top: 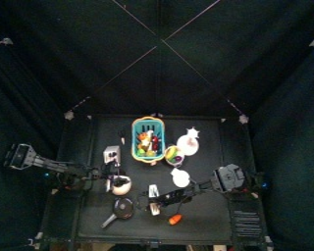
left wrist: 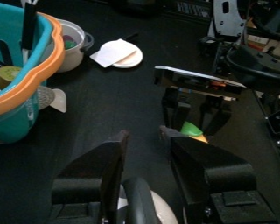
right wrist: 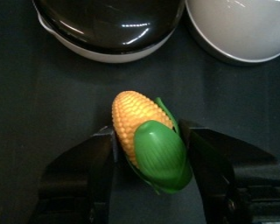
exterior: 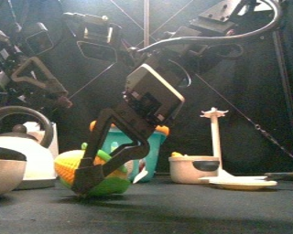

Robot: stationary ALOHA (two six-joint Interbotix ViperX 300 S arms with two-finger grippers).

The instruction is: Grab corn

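Observation:
The corn (right wrist: 150, 140), a yellow cob with a green husk, lies on the black table near its front. My right gripper (right wrist: 152, 138) is lowered over it, open, with one jaw on each side of the cob. The husk nearly touches one jaw, and a thin gap shows at the other. In the front view the corn (exterior: 78, 174) rests on the table inside the right gripper (exterior: 107, 172). From above, the right gripper (top: 157, 203) sits front centre. My left gripper (left wrist: 149, 144) hangs open and holds nothing, back left of the corn beside the basket.
A teal and orange basket (top: 149, 125) of toys stands at the back. Close by the corn are a white kettle (exterior: 19, 137) and a black pan (right wrist: 108, 35). To the right are a white plate (exterior: 241, 183), a bowl (exterior: 192, 167) and a small orange piece (top: 175, 220).

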